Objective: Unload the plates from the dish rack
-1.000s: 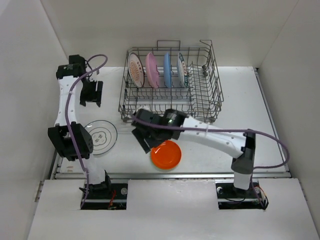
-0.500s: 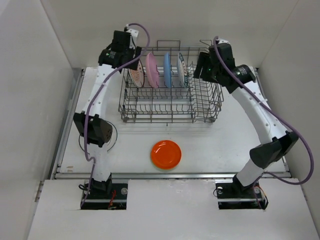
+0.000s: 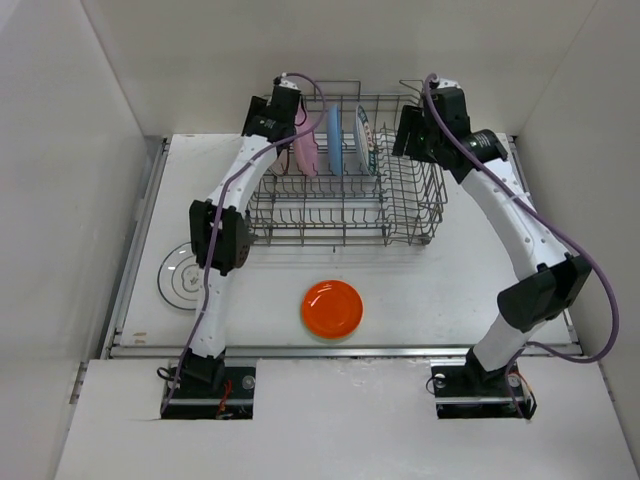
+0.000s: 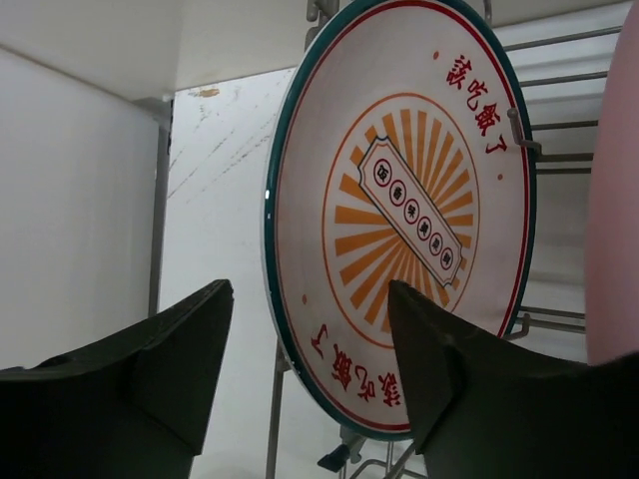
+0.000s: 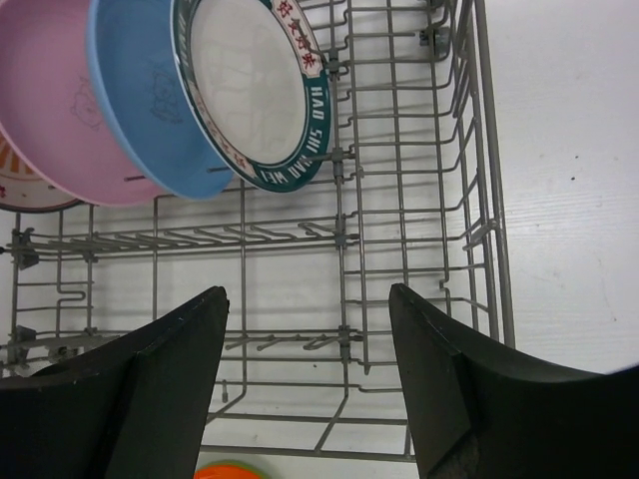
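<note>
Mid-unload. At the 9 o'clock end of the wire rack, the glossy sunburst plate stands on edge. The left hand is unclenched and straddles its thin rim. Next, I'd say, it must clamp, then lift clear of the tines. The right hand hovers released over the rack's empty right part. An orange plate lies flat on the bench at 6 o'clock.

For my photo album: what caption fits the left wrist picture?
Open tool poised at a red-and-orange patterned plate standing upright in the wire rack.

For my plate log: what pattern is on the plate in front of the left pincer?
The plate: white, orange sunburst, red lettering, teal rim; left wrist view.
</note>
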Robot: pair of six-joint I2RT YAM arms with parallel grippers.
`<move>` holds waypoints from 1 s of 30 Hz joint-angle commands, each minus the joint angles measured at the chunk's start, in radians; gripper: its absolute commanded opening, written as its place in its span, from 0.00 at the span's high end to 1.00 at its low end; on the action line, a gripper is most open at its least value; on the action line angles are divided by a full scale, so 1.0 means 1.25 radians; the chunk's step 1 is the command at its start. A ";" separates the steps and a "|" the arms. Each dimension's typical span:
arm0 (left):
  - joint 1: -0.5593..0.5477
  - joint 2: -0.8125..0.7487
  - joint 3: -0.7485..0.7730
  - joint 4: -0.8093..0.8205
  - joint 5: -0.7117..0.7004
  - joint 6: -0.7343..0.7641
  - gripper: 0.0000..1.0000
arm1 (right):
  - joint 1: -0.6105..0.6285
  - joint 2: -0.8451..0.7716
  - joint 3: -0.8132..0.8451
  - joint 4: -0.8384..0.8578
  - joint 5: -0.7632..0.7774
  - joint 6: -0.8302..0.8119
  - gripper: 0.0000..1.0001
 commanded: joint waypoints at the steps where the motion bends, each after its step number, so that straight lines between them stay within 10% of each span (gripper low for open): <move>1: 0.004 -0.041 0.025 -0.002 0.023 -0.015 0.41 | -0.005 -0.020 -0.018 0.043 -0.014 -0.017 0.28; 11: 0.039 -0.045 0.000 -0.110 0.151 -0.154 1.00 | -0.005 -0.031 -0.062 0.052 0.003 -0.017 0.28; 30: 0.039 -0.218 0.082 -0.069 0.225 -0.143 1.00 | 0.038 -0.101 -0.156 0.121 0.024 -0.026 0.28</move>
